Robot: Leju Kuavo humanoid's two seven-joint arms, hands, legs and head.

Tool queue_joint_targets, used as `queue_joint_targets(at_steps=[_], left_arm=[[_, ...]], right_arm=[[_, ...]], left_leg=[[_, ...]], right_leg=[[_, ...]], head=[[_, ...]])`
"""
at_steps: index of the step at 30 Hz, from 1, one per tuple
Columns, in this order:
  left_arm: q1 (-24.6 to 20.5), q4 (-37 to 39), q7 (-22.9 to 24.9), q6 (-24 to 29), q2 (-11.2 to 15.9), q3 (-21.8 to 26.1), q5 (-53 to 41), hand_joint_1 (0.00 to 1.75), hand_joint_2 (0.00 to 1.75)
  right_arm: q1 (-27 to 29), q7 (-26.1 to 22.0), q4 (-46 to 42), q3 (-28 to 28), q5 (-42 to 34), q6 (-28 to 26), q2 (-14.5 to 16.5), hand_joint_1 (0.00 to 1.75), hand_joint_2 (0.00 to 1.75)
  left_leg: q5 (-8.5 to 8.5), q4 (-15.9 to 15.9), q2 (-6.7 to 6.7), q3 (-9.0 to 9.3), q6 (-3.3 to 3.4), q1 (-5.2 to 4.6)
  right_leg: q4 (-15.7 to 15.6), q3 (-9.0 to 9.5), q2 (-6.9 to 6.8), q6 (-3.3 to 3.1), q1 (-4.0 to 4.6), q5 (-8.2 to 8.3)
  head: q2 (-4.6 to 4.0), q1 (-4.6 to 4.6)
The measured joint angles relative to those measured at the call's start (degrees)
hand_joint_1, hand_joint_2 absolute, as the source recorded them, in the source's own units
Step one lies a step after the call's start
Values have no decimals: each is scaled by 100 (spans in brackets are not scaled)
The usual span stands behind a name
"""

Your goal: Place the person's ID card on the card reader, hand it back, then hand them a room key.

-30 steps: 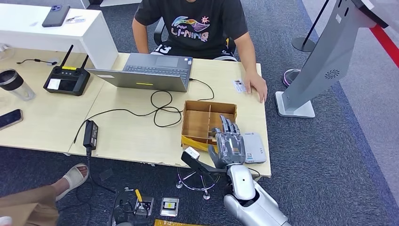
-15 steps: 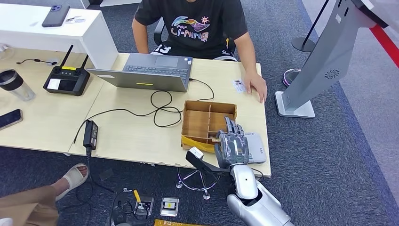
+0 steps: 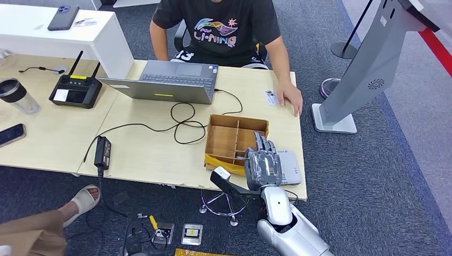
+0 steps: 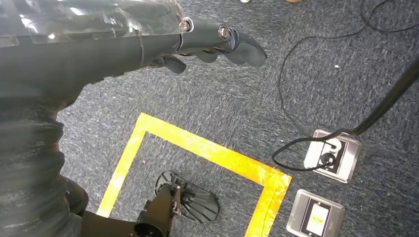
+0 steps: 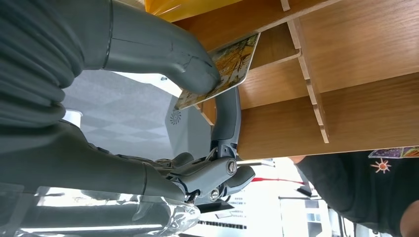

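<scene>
Pinching a room key card (image 5: 225,66) between thumb and finger, the right hand (image 3: 263,165) hovered over the wooden box (image 3: 226,140), with the person's hand (image 3: 290,98) far across the worktop (image 3: 149,154).

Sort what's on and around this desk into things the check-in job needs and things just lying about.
Job:
- right hand pinching a room key card
- wooden divided box
- grey card reader
- ID card by the person's hand

Lying about:
- laptop
- remote controller
- power adapter
- tumbler
- left hand, hanging over carpet
</scene>
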Motion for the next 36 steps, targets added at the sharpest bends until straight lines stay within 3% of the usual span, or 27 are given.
queue_joint_targets(at_steps=[15, 29, 36], left_arm=[[3, 4, -20, 0, 0, 233, -148, 0, 175], [-46, 40, -63, 0, -35, 489, -560, 0, 175], [-218, 69, 151, -7, -151, 487, -779, 0, 175]], right_arm=[[-41, -73, -218, 10, 152, -267, 3, 159, 175], [-152, -102, -2364, -78, 899, -591, -213, 164, 175], [-651, -115, -2520, -76, 1053, -862, -232, 174, 175]], left_leg=[[0, 0, 0, 0, 0, 0], [0, 1, 1, 0, 0, -1], [1, 1, 3, -1, 0, -1]], right_leg=[[0, 0, 0, 0, 0, 0], [0, -2, 1, 0, -1, 0], [0, -1, 4, 2, -1, 4]], head=[[0, 1], [0, 1], [0, 1]])
